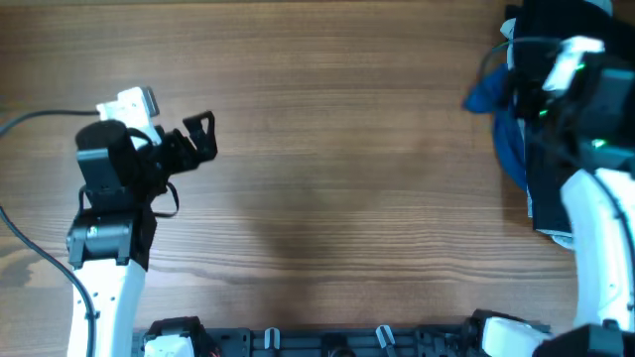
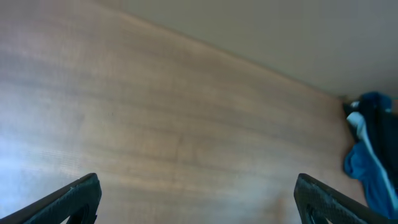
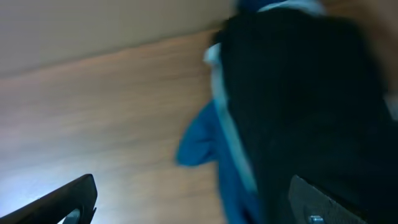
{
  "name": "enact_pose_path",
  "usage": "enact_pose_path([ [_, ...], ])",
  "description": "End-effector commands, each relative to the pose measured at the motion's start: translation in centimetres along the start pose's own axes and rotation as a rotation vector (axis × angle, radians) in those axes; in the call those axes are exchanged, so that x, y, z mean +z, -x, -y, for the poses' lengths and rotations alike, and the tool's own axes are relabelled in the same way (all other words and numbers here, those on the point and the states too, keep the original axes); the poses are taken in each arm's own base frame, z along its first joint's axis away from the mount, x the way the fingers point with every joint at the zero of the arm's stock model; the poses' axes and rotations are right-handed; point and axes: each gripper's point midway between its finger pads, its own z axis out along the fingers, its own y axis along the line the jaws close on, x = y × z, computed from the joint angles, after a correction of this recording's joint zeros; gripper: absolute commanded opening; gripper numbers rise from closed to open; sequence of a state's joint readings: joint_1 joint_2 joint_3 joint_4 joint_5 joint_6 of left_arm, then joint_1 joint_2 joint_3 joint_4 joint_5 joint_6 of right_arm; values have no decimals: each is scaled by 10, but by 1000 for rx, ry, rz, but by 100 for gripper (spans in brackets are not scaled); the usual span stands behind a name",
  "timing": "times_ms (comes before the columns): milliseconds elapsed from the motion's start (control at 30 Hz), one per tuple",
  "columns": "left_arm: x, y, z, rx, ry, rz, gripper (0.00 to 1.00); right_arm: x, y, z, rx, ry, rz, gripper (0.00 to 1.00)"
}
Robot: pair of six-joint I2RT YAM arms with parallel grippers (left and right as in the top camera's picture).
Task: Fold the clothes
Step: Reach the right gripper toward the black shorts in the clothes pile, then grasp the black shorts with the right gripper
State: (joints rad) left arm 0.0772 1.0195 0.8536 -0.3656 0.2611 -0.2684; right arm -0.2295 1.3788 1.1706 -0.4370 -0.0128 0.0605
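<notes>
The black clothes lie bunched at the table's far right edge, mostly under my right arm. In the right wrist view they fill the right side as a dark mass with a pale strip along its left edge. My right gripper is open and empty, its fingers straddling the left edge of the pile. Its fingers do not show clearly in the overhead view. My left gripper is open and empty over bare wood at the left, far from the clothes. It also shows in the left wrist view.
A bright blue cloth sticks out to the left from under the black clothes; it also shows in the right wrist view and the left wrist view. The wooden table spreads between the arms. The black base rail runs along the front.
</notes>
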Motion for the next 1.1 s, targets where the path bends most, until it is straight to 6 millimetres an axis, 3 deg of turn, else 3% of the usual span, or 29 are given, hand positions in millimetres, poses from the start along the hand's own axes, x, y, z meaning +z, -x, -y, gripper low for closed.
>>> enact_pose_path([
  [0, 1, 40, 19, 19, -37, 49, 100, 8, 27, 46, 79, -90, 24, 100],
  [67, 10, 37, 17, 12, -40, 24, 100, 30, 14, 58, 104, -92, -39, 100],
  [167, 31, 23, 8, -24, -22, -41, 100, 63, -28, 64, 121, -97, -186, 100],
  [300, 41, 14, 2, -78, -9, -80, 100, 75, -68, 61, 136, -82, -333, 99],
  [433, 41, 12, 1, -80, -5, -89, 100, 83, -81, 55, 126, -73, -344, 87],
  [567, 43, 5, -2, -88, 5, -114, 100, 94, -87, 57, 55, -125, -300, 85],
  [667, 52, -4, -7, -99, 20, -152, 100, 104, -95, 63, 27, -152, -291, 85],
  [833, 77, -32, -24, -129, 58, -253, 100, 136, -127, 68, 4, -160, -359, 81],
  [900, 80, -34, -26, -132, 62, -262, 100, 140, -135, 68, 10, -162, -378, 67],
  [933, 80, -34, -26, -131, 62, -261, 100, 141, -134, 68, 10, -162, -375, 47],
  [1000, 80, -34, -26, -131, 62, -261, 100, 140, -134, 69, 22, -169, -373, 34],
  [1067, 80, -33, -25, -130, 61, -258, 100, 140, -133, 73, 24, -193, -373, 5],
])
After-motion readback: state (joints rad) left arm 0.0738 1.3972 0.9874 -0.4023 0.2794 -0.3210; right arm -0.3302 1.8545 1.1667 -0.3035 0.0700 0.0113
